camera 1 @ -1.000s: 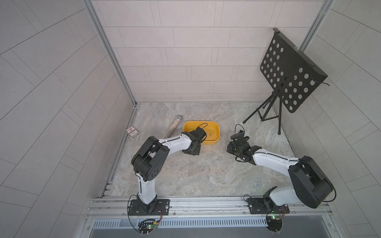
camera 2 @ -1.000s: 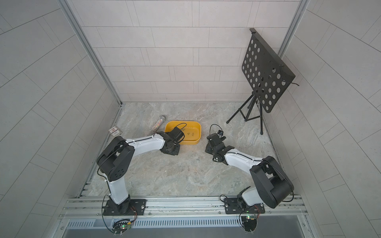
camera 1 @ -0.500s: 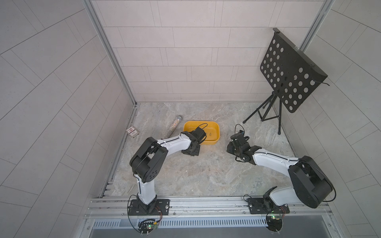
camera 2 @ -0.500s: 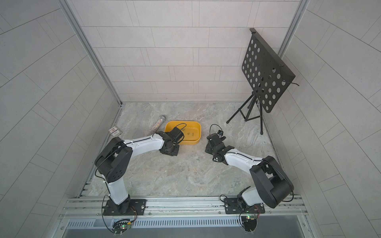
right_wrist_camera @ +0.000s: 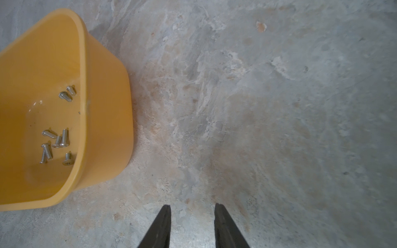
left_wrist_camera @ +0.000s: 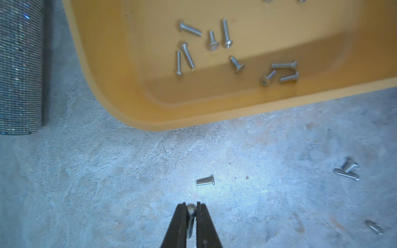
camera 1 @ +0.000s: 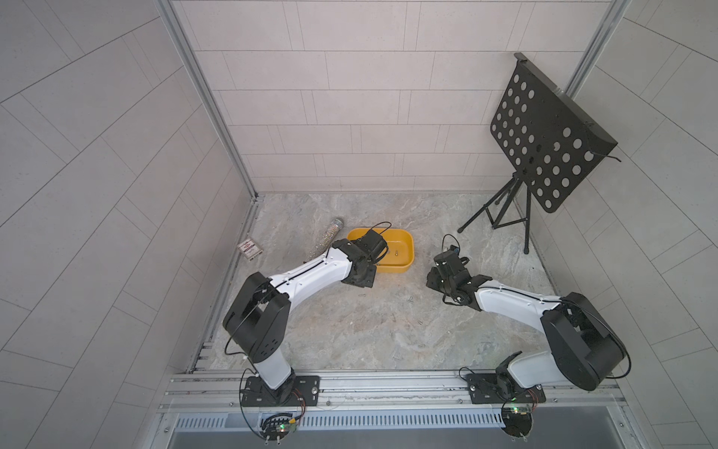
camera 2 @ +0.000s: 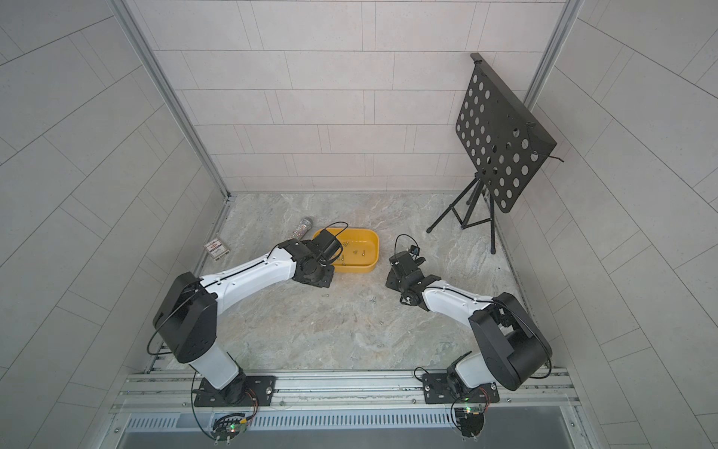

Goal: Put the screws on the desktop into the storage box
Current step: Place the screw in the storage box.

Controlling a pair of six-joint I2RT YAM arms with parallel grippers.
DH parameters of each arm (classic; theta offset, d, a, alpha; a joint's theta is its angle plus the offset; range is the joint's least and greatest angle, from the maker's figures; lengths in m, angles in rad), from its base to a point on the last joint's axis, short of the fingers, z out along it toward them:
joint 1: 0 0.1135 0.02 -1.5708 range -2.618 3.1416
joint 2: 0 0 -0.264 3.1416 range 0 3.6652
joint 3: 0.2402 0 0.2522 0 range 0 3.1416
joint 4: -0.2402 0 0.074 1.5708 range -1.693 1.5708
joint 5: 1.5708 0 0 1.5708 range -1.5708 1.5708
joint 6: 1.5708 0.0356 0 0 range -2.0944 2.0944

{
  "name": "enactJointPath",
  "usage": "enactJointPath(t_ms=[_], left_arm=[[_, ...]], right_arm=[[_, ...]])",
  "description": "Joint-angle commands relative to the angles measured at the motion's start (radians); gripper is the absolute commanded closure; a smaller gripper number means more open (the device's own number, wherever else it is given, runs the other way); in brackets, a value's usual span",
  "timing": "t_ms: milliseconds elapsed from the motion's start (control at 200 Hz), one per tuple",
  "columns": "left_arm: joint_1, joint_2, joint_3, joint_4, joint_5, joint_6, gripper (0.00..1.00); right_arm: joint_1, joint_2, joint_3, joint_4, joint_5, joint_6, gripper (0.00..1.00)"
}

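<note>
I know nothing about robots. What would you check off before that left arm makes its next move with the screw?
1. Screw held: ok, the left gripper is shut on one screw.
2. Above the storage box: not ok, it is over the desktop, short of the rim.
3. Room in the box: ok, only scattered screws lie inside.
4. Right gripper out of the way: ok, open, empty, apart from the box.
5. Grip firm enough: cannot tell.
</note>
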Motion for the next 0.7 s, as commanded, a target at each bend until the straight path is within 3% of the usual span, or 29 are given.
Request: enactJointPath(t_ms=[0,350,695], left_arm=[[-0.005,-0.037,0.102,-0.075,-0.04,0.023,0.93],[0.015,0.185,0.414,-0.141,-0.08,0.072,0.93],[0.09,0.416,0.551,-0.136,-0.045,0.106,0.93]], right_arm=[[-0.004,0.011,0.007,-0.003,0.001,-0.007,0.62],[-0.004,0.004,0.002,-0.002,0.002,-0.014,0.61],[-0.004,0.01,0.006,-0.001,-0.003,-0.017,0.61]])
